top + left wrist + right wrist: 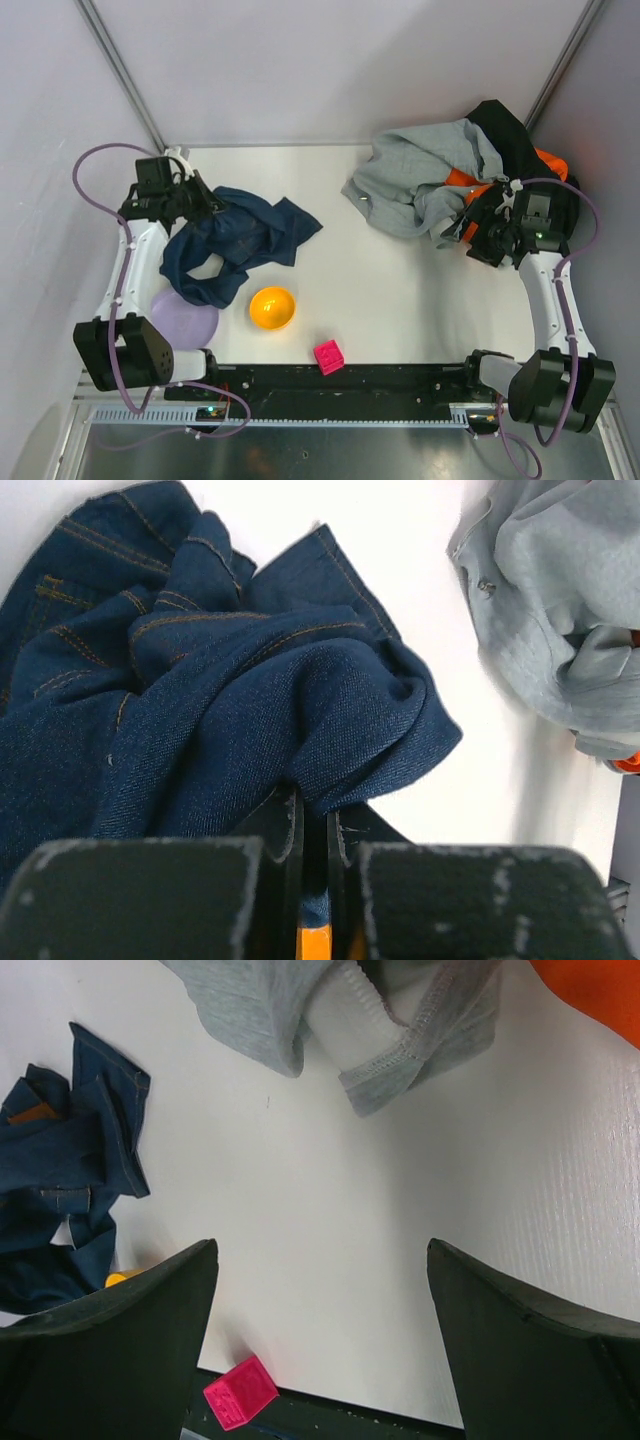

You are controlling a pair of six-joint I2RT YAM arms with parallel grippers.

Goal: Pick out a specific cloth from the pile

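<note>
The dark blue cloth lies crumpled in the left half of the white table, its upper-left edge at the left claw. In the left wrist view, that claw's fingers are pinched together on a fold of the denim. From there the cloth spreads toward the lower right. Its long axis runs from lower left to upper right, and a flat hemmed end points toward the pile in the upper right of the frame. The pile is well apart from the cloth, with bare table between them. An orange bowl sits just below the cloth, a purple plate at its lower left, and a pink cube near the bottom edge. The right claw is at the pile's lower right edge, its fingers wide apart and holding nothing.
</note>
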